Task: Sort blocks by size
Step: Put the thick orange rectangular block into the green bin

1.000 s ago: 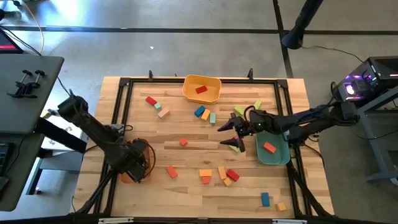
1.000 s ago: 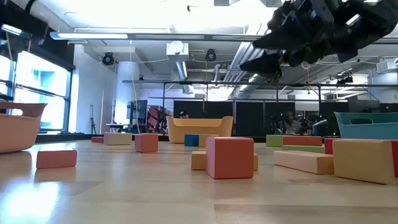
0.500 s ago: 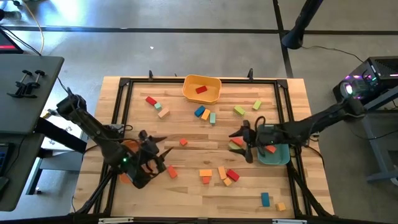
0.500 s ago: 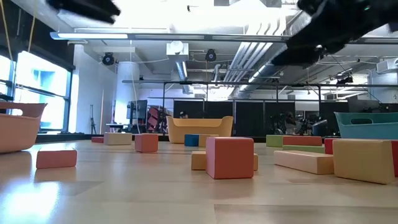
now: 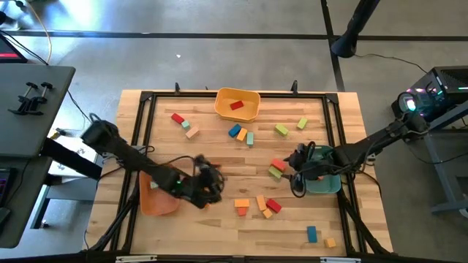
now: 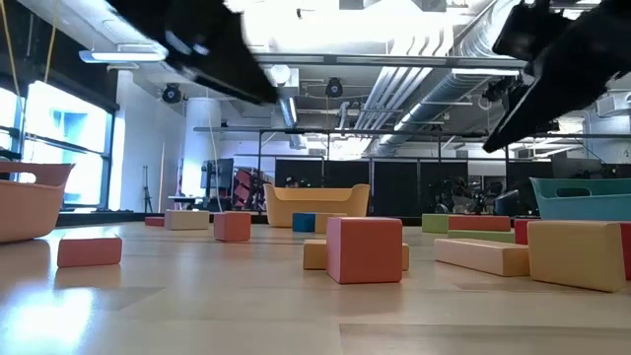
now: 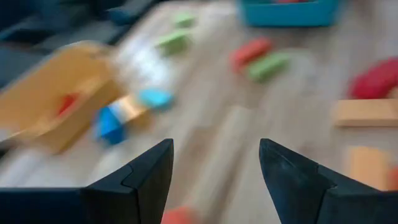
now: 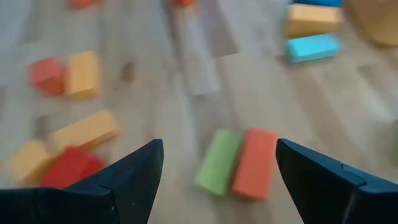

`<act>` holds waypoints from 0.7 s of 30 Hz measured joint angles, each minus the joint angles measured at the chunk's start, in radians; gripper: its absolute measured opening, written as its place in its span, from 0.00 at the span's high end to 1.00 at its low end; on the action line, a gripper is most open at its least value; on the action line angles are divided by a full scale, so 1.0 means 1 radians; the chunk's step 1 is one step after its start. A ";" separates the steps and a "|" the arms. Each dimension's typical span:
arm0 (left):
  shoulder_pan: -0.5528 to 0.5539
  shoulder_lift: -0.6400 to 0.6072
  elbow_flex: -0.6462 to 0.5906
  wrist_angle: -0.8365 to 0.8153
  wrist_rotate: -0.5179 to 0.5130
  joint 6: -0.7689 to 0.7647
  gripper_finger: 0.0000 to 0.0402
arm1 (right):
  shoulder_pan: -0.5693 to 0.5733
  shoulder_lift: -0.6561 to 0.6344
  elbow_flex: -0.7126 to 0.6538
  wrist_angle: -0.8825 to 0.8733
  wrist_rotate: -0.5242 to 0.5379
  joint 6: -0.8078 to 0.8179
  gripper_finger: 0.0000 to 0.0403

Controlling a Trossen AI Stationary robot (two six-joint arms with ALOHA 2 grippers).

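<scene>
We see sorting under way, blocks scattered around the teal bin (image 5: pixel 322 179). Well left of it, the left gripper (image 5: pixel 212 183) hovers with fingers apart and empty beside the orange bin (image 5: pixel 155 201), probably seeking a piece. At the teal bin's left edge, the right gripper (image 5: pixel 296 175) gapes wide over the red block (image 8: pixel 255 163) and green block (image 8: pixel 217 162), seemingly lining up a pick.

**Wood, plastic and dark metal**

The table (image 5: pixel 219 157) is pale wood, laid in strips, with a soft sheen. The blocks (image 5: pixel 256 204) look like painted wood, matt and smooth. The bins (image 5: pixel 238 104) are smooth plastic, faintly glossy. A black metal frame (image 5: pixel 142 124) edges the table. Both gripper fingers (image 7: pixel 146 177) are matt black.
</scene>
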 joint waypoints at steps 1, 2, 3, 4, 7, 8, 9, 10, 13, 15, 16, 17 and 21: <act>0.012 0.033 0.000 0.103 0.044 0.075 0.44 | -0.007 0.000 -0.002 0.000 0.029 -0.005 0.24; 0.026 0.067 0.000 0.215 0.089 0.152 0.44 | -0.016 0.000 -0.002 0.004 0.053 -0.020 0.24; 0.041 0.099 0.000 0.329 0.138 0.227 0.44 | -0.028 0.000 -0.002 0.013 0.067 -0.031 0.24; 0.056 0.130 0.000 0.434 0.195 0.295 0.44 | -0.043 0.000 -0.002 0.025 0.072 -0.045 0.24; 0.117 0.192 0.000 0.612 0.360 0.404 0.44 | -0.100 0.000 -0.002 0.055 0.069 -0.075 0.24; 0.137 0.196 0.000 0.625 0.407 0.415 0.44 | -0.122 0.000 -0.002 0.057 0.066 -0.082 0.24; 0.158 0.196 0.000 0.627 0.450 0.416 0.44 | -0.145 0.000 -0.002 0.058 0.059 -0.088 0.24; 0.176 0.194 0.000 0.629 0.485 0.417 0.44 | -0.168 0.000 -0.002 0.058 0.049 -0.088 0.24; 0.217 0.183 0.000 0.625 0.546 0.421 0.44 | -0.240 0.002 -0.003 0.059 0.015 -0.105 0.24; 0.237 0.172 0.000 0.626 0.573 0.442 0.44 | -0.284 0.008 -0.003 0.059 -0.002 -0.124 0.24; 0.246 0.168 0.000 0.628 0.576 0.452 0.44 | -0.305 0.013 -0.003 0.060 -0.011 -0.130 0.24; 0.255 0.165 0.000 0.628 0.577 0.465 0.44 | -0.325 0.019 -0.003 0.066 -0.016 -0.133 0.24; 0.295 0.160 -0.020 0.629 0.599 0.479 0.44 | -0.371 0.053 -0.003 0.098 -0.039 -0.144 0.24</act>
